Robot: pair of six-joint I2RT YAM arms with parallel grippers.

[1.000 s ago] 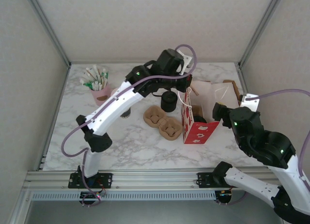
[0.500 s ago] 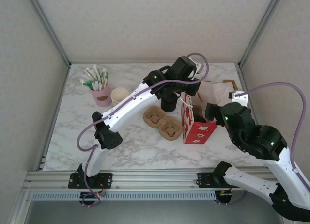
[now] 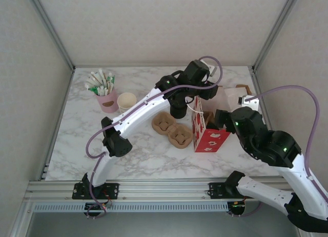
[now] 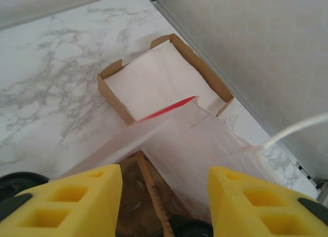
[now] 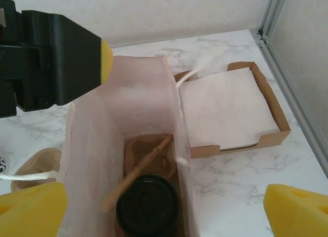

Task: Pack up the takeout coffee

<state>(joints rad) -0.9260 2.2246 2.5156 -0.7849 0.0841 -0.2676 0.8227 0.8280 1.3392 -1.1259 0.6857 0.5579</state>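
Nearest to us, the right gripper [image 5: 164, 212] is hovering at the near side of the paper bag [image 3: 210, 138]. Its jaws are standing as wide as they go, one yellow finger out past each side of the bag, and they are gripping nothing, though I cannot tell whether the finger closest to the bag's wall is touching it. Down inside the bag, the takeout coffee [image 5: 148, 206] is sitting upright on the floor, black lid facing up, with a thin wooden stick [image 5: 141, 165] leaning across just beside it. Over the bag's mouth the left gripper [image 4: 164, 196] is hanging with its jaws partway apart and nothing between them, just the bag's open top showing through the gap. To the left of the bag two pulp cup carriers [image 3: 171, 130] are lying on the marble table [image 3: 138, 155], and the black stack of lids [image 3: 178, 110] is standing just beyond them. Beyond the bag, towards the far right corner, the napkin box [image 5: 233, 109] is sitting, and well off to the bag's far left are the cream cups [image 3: 126, 101] and the pink pot of sachets [image 3: 106, 98]. The main job is looking done, since the coffee is in the bag. What is remaining, I reckon, is getting both arms clear and perhaps tidying the bag's mouth.
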